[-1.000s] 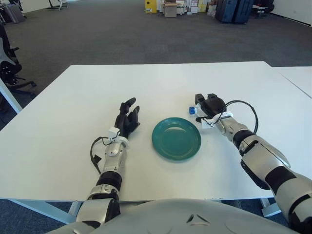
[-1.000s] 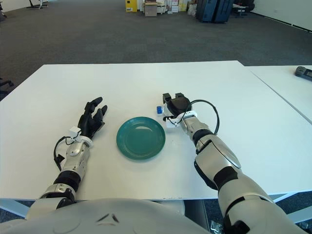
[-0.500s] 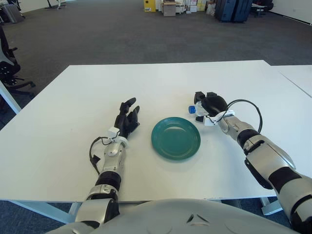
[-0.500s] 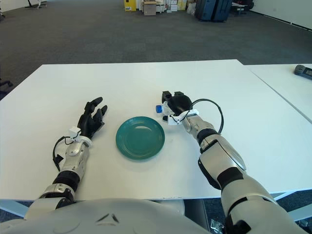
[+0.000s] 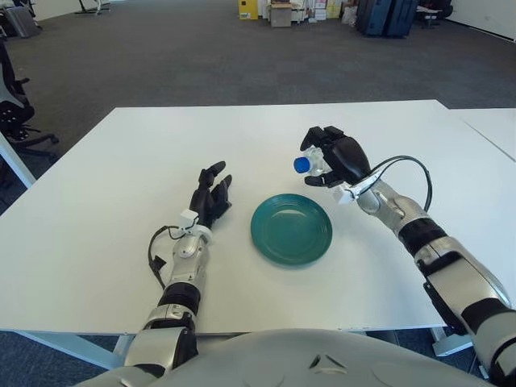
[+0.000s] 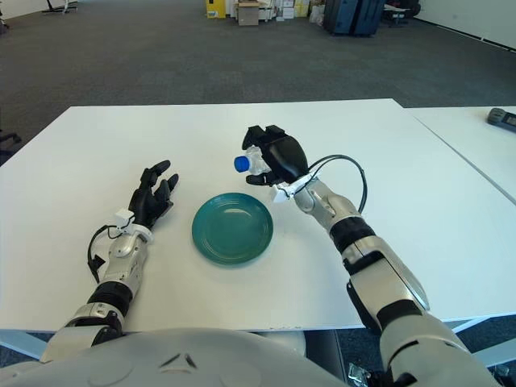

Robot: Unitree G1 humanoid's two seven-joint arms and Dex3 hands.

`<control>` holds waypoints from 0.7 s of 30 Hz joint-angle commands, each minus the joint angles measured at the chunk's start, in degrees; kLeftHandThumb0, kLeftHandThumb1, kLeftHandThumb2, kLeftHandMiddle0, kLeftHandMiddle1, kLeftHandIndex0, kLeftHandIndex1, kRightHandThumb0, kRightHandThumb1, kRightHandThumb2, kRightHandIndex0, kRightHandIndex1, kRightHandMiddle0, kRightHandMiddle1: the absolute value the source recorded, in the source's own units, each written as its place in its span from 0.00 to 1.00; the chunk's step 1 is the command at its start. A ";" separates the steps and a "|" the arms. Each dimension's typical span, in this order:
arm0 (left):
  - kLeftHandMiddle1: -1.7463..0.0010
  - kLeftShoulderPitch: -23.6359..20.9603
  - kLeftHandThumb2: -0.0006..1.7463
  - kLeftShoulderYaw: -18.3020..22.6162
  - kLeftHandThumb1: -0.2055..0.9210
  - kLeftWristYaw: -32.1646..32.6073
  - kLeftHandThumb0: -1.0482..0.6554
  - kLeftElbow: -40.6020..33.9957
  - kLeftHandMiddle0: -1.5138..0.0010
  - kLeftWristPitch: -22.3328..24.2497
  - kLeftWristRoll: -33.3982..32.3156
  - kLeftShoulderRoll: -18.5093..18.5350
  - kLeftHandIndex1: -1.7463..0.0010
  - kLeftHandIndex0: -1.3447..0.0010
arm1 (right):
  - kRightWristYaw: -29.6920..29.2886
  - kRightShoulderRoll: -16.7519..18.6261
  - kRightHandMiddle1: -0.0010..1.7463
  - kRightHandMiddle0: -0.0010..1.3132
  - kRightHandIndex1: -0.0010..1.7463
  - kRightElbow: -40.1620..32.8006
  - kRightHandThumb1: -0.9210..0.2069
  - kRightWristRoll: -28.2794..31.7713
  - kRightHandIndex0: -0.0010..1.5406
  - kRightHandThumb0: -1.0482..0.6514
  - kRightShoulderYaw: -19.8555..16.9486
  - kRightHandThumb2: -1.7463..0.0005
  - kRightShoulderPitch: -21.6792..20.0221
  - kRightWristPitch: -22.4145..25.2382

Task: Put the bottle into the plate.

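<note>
While the white worktop (image 5: 121, 161) carries little besides the robot's own arms and one dish, the floor beyond it is dark grey carpet, with boxes and dark cases (image 5: 387, 16) stacked at the far wall and an office chair (image 5: 12, 105) off to the robot's left. A second white table (image 6: 484, 137) stands to the right with a small dark object (image 6: 502, 118) on it. Nothing lies between the dish and either arm.

The green plate (image 5: 291, 229) sits flat near the middle of the worktop, and it holds nothing; its glossy inside shows only reflections.

The right hand (image 5: 337, 159) is raised above the worktop, behind and a little to the right of the plate, with its dark fingers clamped round the bottle (image 5: 310, 164). The bottle lies roughly sideways in that grip, its blue cap (image 6: 241, 164) pointing toward the robot's left and sticking out past the fingers, while most of its clear body is hidden by the hand. It is off the surface and not over the plate's centre. A black cable (image 5: 407, 173) loops from the wrist.

The left hand (image 5: 211, 197) rests on the worktop just left of the plate, fingers stretched out and loose, holding nothing.
</note>
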 commanded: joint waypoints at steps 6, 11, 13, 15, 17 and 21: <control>0.98 1.18 0.50 -0.18 1.00 -0.46 0.18 4.01 0.70 1.17 -0.02 -0.52 0.51 1.00 | 8.50 -1.67 1.00 0.47 1.00 -21.51 0.55 -1.35 0.80 0.34 -2.87 0.24 8.11 3.98; 0.98 0.99 0.49 -0.15 1.00 -0.39 0.18 4.38 0.71 1.07 -0.05 -0.68 0.51 1.00 | 9.53 -0.79 1.00 0.49 1.00 -25.86 0.57 -5.08 0.79 0.33 -1.86 0.22 10.91 5.37; 0.98 0.87 0.49 -0.05 1.00 -0.40 0.18 4.53 0.71 1.09 -0.15 -0.77 0.51 1.00 | 9.57 -0.72 1.00 0.49 1.00 -26.78 0.58 -6.42 0.79 0.33 -1.26 0.21 11.98 5.11; 0.99 0.79 0.49 0.07 1.00 -0.47 0.18 4.65 0.71 1.20 -0.30 -0.82 0.51 1.00 | 8.29 -0.81 1.00 0.51 1.00 -26.65 0.60 -8.95 0.79 0.33 -0.42 0.20 12.44 4.71; 0.99 0.74 0.48 0.14 1.00 -0.51 0.18 4.73 0.71 1.27 -0.38 -0.84 0.51 1.00 | 7.46 -0.77 1.00 0.51 1.00 -26.30 0.61 -10.49 0.79 0.32 0.06 0.19 12.68 4.40; 0.99 0.69 0.48 0.25 1.00 -0.45 0.18 4.69 0.72 1.41 -0.45 -0.95 0.51 1.00 | 6.96 -0.78 1.00 0.52 1.00 -25.24 0.62 -11.53 0.79 0.32 0.93 0.18 13.28 3.08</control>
